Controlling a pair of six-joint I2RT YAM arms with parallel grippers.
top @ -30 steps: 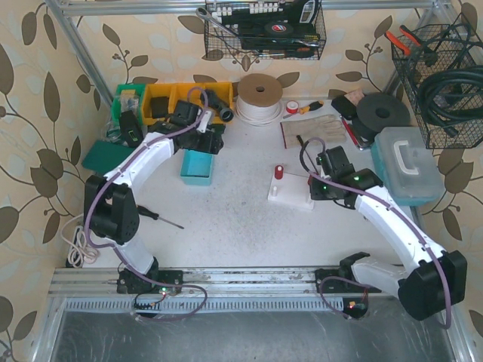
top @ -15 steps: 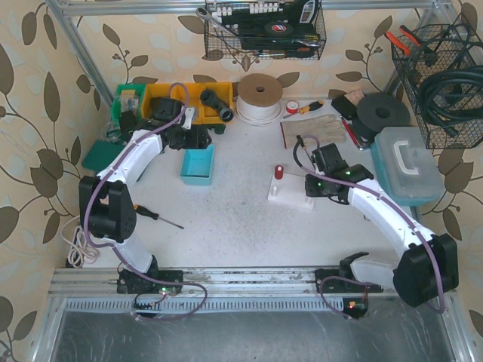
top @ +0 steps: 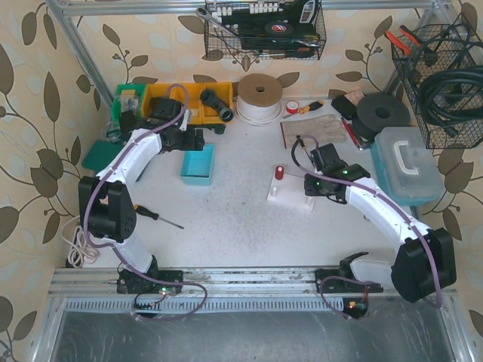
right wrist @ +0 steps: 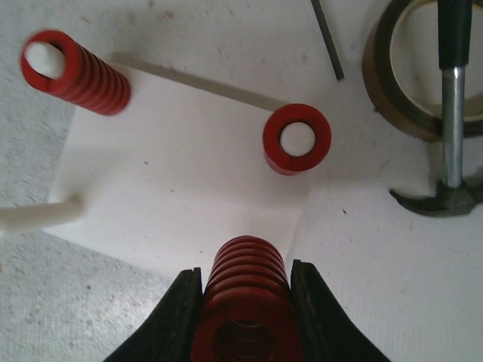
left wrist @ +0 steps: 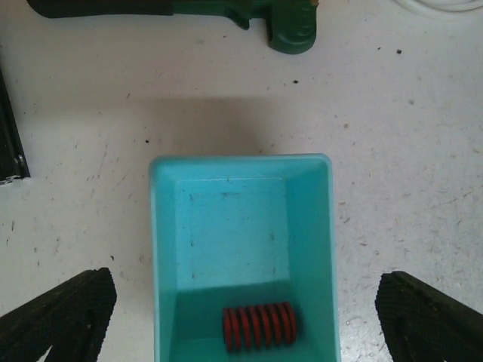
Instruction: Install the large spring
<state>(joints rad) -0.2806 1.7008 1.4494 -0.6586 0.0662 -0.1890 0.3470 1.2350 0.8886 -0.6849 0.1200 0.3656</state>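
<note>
Leaf-patterned walls point(top: 30, 113) enclose a white speckled worktop point(top: 226, 226). Near its middle lies a flat white plastic peg block point(right wrist: 189, 188), set where springs can be slid down over its posts. A tall red coil spring point(right wrist: 74, 72) and a short red coil spring point(right wrist: 296, 138) already sit on two of them. Left of the block stands an open teal plastic bin point(left wrist: 313, 249), apparently a parts supply, with one small red spring point(left wrist: 259, 326) in it. The left hand point(left wrist: 241, 302) hovers over that bin, fingers spread wide and empty. The right hand point(right wrist: 245, 290) pinches the large red coil spring point(right wrist: 245, 271) by its sides above the block's right-hand side. That grip leaves the bore free, presumably to drop over the bare white post point(right wrist: 38, 213).
</note>
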